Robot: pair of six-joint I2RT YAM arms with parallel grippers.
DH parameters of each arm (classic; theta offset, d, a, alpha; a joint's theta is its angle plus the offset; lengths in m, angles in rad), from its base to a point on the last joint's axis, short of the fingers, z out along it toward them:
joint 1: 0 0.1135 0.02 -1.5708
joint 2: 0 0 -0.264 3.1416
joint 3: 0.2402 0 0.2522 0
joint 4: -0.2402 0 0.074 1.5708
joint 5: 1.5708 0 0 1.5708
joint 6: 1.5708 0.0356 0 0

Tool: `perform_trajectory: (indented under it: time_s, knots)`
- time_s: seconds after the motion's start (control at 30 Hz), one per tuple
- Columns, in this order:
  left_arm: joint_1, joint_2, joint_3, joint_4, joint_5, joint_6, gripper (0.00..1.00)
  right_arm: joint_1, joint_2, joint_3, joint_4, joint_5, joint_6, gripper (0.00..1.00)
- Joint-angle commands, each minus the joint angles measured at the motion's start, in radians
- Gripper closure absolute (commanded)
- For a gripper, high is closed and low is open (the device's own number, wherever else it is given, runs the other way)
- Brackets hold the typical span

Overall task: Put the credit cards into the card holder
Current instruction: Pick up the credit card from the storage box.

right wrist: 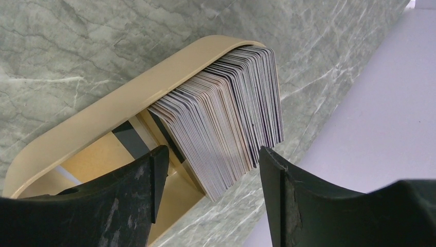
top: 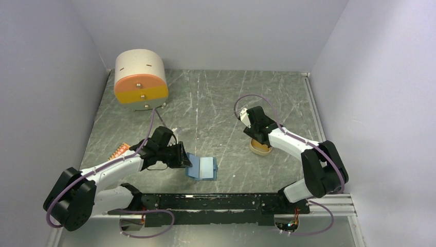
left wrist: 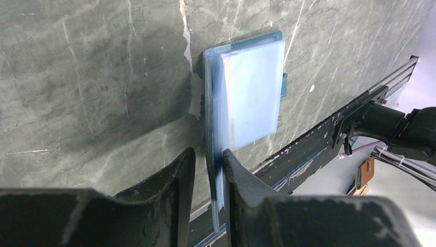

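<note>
At right gripper [right wrist: 212, 154], noted jaws apart framing cards [right wrist: 226, 118] standing on edge in tray [right wrist: 103, 110] at 12 o'clock, edges running 11-to-5, nearer this arm, and left gripper [left wrist: 208, 154] part open around edge of open holder [left wrist: 252, 92], lying 8 o'clock from tray in top view.

Scratched stone-look table [top: 226, 98] (matt), glossy clear-sleeved card holder [left wrist: 253, 98], smooth tan tray [right wrist: 123, 100]

Bare table [top: 221, 103] btwn card holder [top: 202, 167] & tray [top: 260, 150]; drawer unit [top: 140, 82] fills far-left corner.

no legible text, labels or nos. anywhere
</note>
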Motion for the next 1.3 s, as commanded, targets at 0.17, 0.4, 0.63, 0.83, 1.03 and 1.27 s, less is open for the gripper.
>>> perform_trajectory:
  time_s: [0.17,0.4,0.63,0.83,1.03,1.27]
  knots:
    - [0.006,0.003,0.018,0.022,0.021,-0.006,0.69,-0.001,0.020,-0.008,0.040,0.070,-0.018,0.37]
    - [0.005,-0.001,0.019,0.022,0.020,-0.008,0.69,0.001,-0.034,-0.003,0.053,0.094,-0.016,0.50]
    - [0.005,0.003,0.027,0.023,0.029,-0.010,0.69,0.002,-0.059,0.002,0.040,0.082,-0.017,0.55]
    - [0.005,0.000,0.031,0.016,0.026,-0.011,0.69,0.004,-0.063,0.009,0.027,0.059,-0.013,0.65]
    - [0.004,0.004,0.026,0.028,0.032,-0.016,0.69,0.007,-0.070,0.018,0.006,0.033,-0.005,0.71]
    - [0.004,0.014,0.020,0.045,0.040,-0.023,0.69,0.012,-0.085,0.032,-0.020,0.022,0.010,0.77]
